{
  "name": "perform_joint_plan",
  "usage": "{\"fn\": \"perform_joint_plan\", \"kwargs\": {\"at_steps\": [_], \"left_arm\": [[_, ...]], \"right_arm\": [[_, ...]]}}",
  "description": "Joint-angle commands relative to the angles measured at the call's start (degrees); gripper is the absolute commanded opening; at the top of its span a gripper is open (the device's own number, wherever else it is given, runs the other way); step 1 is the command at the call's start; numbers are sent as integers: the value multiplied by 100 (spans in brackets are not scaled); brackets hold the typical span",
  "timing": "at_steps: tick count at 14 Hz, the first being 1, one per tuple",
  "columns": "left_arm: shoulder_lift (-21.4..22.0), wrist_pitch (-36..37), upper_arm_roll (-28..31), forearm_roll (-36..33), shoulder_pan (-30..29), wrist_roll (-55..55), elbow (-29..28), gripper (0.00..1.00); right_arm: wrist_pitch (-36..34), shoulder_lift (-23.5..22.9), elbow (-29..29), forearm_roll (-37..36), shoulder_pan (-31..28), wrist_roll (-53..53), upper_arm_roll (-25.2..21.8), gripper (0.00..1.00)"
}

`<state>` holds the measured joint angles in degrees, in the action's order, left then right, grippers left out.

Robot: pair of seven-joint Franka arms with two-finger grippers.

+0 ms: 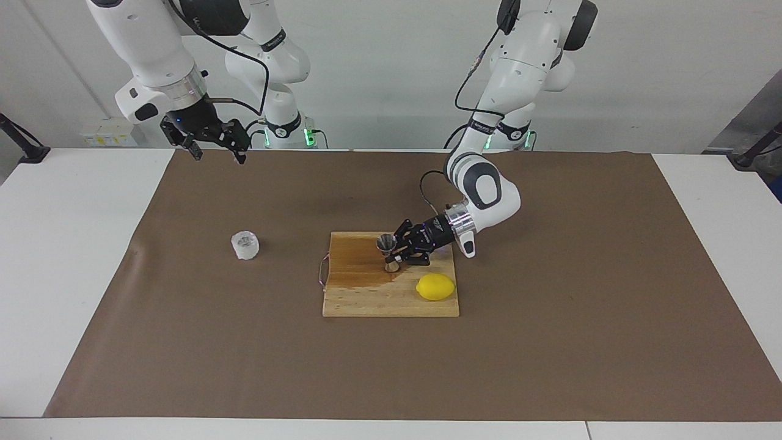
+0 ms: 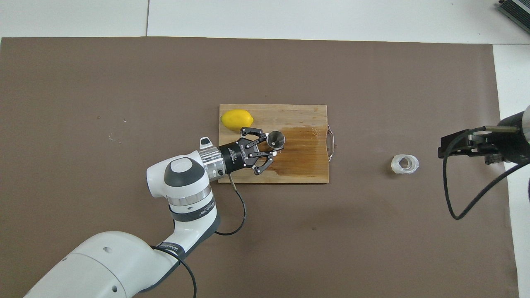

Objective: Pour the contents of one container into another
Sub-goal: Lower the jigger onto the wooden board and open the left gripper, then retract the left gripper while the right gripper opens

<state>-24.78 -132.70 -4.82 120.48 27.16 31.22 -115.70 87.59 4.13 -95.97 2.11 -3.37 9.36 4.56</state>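
Brown mat: left pincer (image 1: 394, 252) grasping jigger (image 1: 386, 245) on board (image 1: 366, 299), lemon (image 1: 435, 286) beside; right pincer (image 1: 215, 146) released, waiting.

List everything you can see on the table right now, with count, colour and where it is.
Jigger: one, steel, upright on the board.
Cup: one, clear, on the mat toward the right arm's end.
Lemon: one, yellow, on the board, farther from the robots than the jigger.
Board: one, wooden, part wet-dark, mid-mat.
Mat: one, brown, covering the table.
Left gripper: one, black, fingers around the jigger.
Right gripper: one, black, waiting raised over the mat's edge.
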Motion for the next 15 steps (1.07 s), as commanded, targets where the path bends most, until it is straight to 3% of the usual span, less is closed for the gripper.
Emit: {"fn": "perform_joint_plan", "kwargs": {"at_steps": [1,5,10,15], "left_arm": [[79,-185,51,142,88,-90,-50,100],[158,-484,60,20,97,33,-14,100],[281,-459,60,-990,0,94,-111,100],[781,-441,78,-1947,-9,94,-558,100]], "right_arm": [[-40,18,-18,-17,-58,-163,27,100],[-40,18,-18,-17,-67,-163,27,100],[-163,53,-27,-17,-93,-180,1,100],[-251,62,-18,-8,-270,-233,27,100]]}}
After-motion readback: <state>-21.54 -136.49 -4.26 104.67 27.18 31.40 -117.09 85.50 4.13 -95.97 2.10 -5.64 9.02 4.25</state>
